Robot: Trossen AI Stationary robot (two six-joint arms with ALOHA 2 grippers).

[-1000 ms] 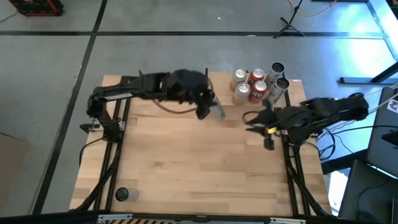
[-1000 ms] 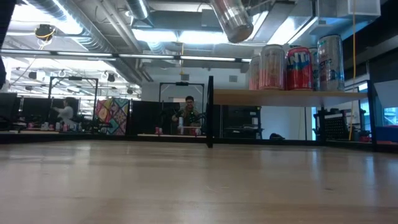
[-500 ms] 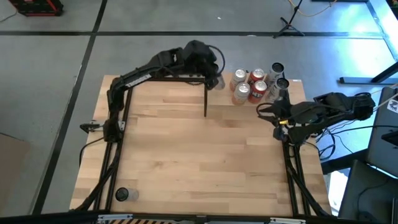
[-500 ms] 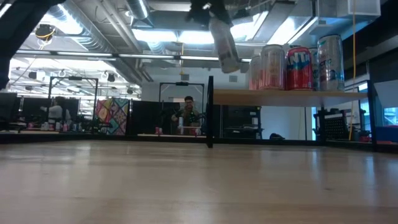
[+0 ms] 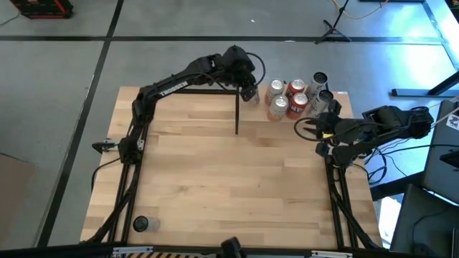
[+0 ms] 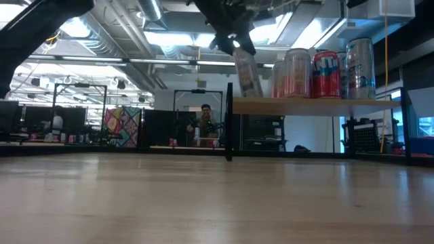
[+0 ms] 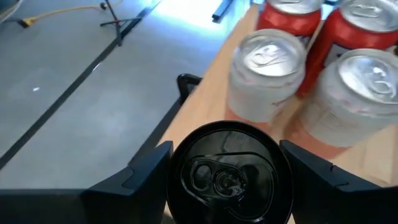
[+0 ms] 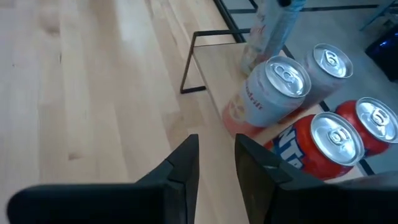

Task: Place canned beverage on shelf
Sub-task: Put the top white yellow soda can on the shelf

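My left gripper (image 5: 247, 89) is shut on a slim silver can with a black top (image 7: 229, 174). It holds the can over the left end of the shelf (image 6: 319, 103), a small light-wood board on black posts at the table's far right. In the low view the can (image 6: 248, 73) is tilted, and its bottom is about level with the shelf top. Several cans (image 5: 287, 97) stand on the shelf. My right gripper (image 5: 305, 129) is slightly open and empty, near the right edge in front of the shelf. My left gripper pinches the can between its two fingers (image 7: 146, 171), one on each side of the can's upper wall (image 7: 180, 186) just below the black top. The fingers come from above, pointing down. The can hangs below them, tilted; I cannot tell whether its bottom touches the shelf.
A pale can (image 7: 267, 68) and red cans (image 7: 348, 37) stand close to the held can on the shelf. A black shelf post (image 5: 237, 115) stands just to the left of it. Another can (image 5: 140, 224) stands at the table's near left corner.
My left gripper has carried the can from over the table's middle toward the far edge and the shelf's left end, then down to shelf height, with the can tilted. My right gripper has drawn back toward the right edge.
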